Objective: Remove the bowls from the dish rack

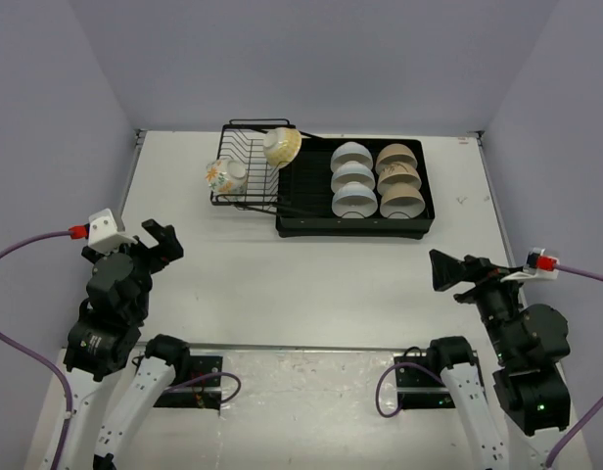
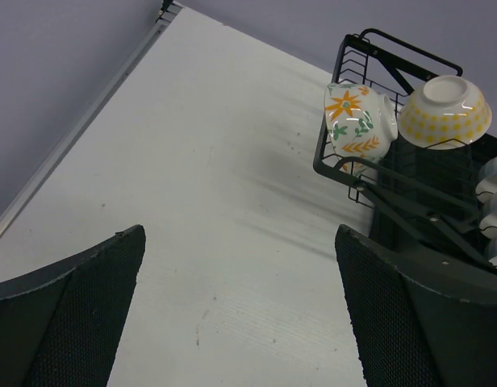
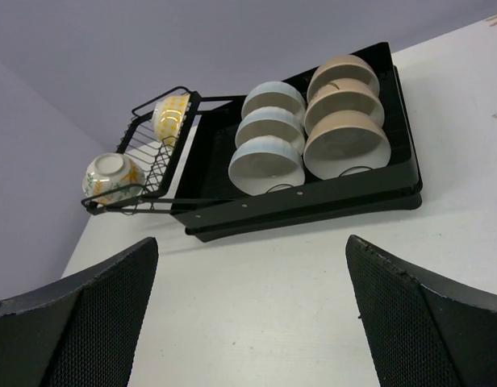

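The dish rack [image 1: 251, 201] is a black wire basket joined to a shallow black tray [image 1: 352, 229] at the table's far middle. Three white bowls [image 1: 352, 179] and three beige bowls [image 1: 399, 180] stand in rows in the tray. A yellow patterned bowl [image 1: 281, 147] leans in the basket, and a flowered bowl [image 1: 224, 176] hangs at the basket's left end. My left gripper [image 1: 162, 245] is open over bare table, near and left of the rack. My right gripper [image 1: 446, 270] is open too, near and right of the tray. Neither touches anything.
The left wrist view shows the flowered bowl [image 2: 357, 119] and yellow bowl [image 2: 444, 111] ahead to the right, with the table's left edge [image 2: 79, 133] beside the wall. In the right wrist view the tray [image 3: 313, 205] lies straight ahead.
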You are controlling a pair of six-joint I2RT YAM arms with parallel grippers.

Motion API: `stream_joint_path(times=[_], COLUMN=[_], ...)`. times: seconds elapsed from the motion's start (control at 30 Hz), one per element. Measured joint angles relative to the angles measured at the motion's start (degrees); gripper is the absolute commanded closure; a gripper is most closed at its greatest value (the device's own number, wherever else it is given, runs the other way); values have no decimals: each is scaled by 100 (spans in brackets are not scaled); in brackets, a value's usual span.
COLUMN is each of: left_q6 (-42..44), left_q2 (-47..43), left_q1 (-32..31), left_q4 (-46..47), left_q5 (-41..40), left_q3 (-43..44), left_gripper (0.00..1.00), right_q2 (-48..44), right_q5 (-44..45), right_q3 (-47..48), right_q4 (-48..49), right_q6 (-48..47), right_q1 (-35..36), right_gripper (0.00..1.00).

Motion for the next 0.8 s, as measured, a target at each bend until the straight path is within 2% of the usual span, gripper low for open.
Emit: stream_joint_path(times=[0.17,0.33,0.57,0.67,0.8], left_q6=[0,0,2,2,2], left_q2=[0,0,2,4,4], left_q1=[0,0,0,0,0], left_q4=[4,11,13,13,15], left_q5=[2,11,59,79,116], left_q3=[0,-15,-87,-90,-92], left_gripper=[0,0,0,0,0], right_q2=[-74,-17,1211,1655,2184], right_q5=[-4,-313,-564,-485,-306], right_q3=[-188,-645,-1412,-1932,-2465], right_q4=[179,752,2031,2717,3620], right_q6=[136,538,2061,2959,4002], right_q1=[0,0,0,-2,-11], right_gripper=[1,1,1,5,25])
